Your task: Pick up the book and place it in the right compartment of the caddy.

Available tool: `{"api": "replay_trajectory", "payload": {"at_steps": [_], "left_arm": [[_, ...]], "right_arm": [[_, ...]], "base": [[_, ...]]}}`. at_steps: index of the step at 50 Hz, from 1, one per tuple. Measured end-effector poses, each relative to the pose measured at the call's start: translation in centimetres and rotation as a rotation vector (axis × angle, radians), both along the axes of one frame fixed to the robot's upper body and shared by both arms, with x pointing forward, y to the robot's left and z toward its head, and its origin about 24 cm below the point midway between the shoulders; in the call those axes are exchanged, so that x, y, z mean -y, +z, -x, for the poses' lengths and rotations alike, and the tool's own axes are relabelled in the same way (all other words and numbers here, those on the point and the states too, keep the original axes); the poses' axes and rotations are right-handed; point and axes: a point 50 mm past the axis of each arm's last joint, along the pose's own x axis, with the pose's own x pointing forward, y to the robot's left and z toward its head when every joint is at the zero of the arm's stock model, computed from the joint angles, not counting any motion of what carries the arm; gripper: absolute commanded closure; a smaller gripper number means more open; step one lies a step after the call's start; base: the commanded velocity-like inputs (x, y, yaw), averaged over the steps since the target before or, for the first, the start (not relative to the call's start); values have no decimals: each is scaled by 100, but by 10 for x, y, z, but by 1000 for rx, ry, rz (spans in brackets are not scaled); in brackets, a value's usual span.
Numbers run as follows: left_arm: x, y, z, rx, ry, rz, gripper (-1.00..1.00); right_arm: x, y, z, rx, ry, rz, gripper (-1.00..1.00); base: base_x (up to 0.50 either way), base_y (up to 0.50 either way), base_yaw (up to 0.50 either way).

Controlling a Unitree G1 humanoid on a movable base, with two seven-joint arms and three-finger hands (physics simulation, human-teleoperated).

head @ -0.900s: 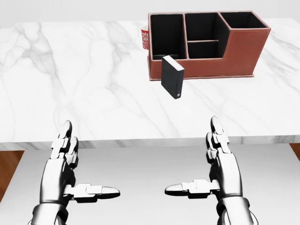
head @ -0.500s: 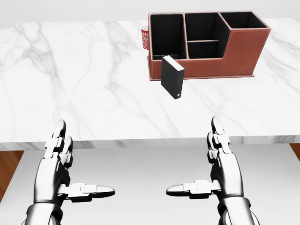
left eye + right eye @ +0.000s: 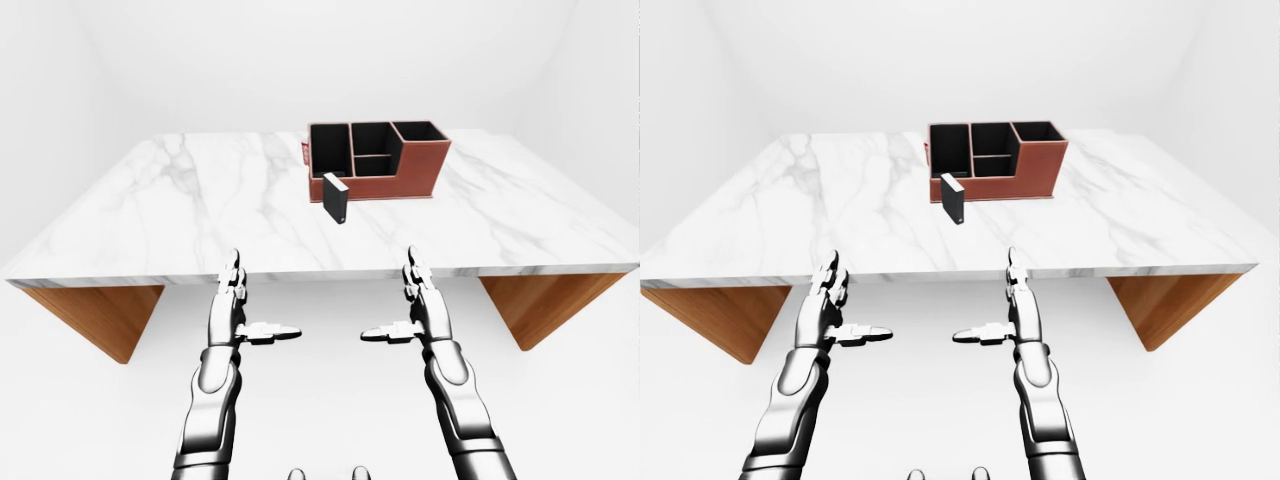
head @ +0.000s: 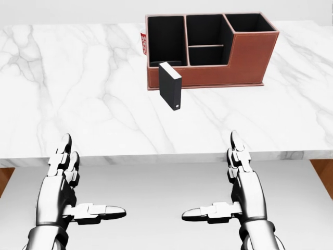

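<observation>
1. Below the bench's (image 4: 78, 120) near edge in the head view, the left hand (image 4: 65, 195) and right hand (image 4: 242, 195) are hovering with fingers spread apart, thumbs pointing toward each other, gripping nothing.
2. Past them, the book (image 4: 170, 86) is standing upright on the marble, just beside the caddy (image 4: 244, 60), well apart from both hands.
3. Compared with half a second ago, the whole scene is sliding toward the view's left; the camera is moving with the base, not the things. I judge this is lining the robot up, with the reach not yet begun.
4. Counting: two hands, one book, one caddy showing four compartments, one red can (image 4: 144, 43) peeking out at the caddy's left.
5. The right compartment (image 4: 248, 22) is sitting empty.
</observation>
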Motion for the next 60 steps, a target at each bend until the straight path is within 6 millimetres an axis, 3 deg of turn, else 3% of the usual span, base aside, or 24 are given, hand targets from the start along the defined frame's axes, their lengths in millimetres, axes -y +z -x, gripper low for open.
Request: {"api": "replay_trajectory", "payload": {"at_steps": [16,30,60], "left_arm": [[1,-2,-1,-6,-3,0,-100],[3,-3,-2,-5,-10,-6,-100],[4,-1,-1,6,-11,-33,-100]], "right_arm": [[-2,0,0,0,4,20,-100],[-4,0,1,6,11,52,-100],[-6,-5,1,-9,10,88,-100]], "base": [[0,-35,0],[1,-2,0],[35,0,0]]}}
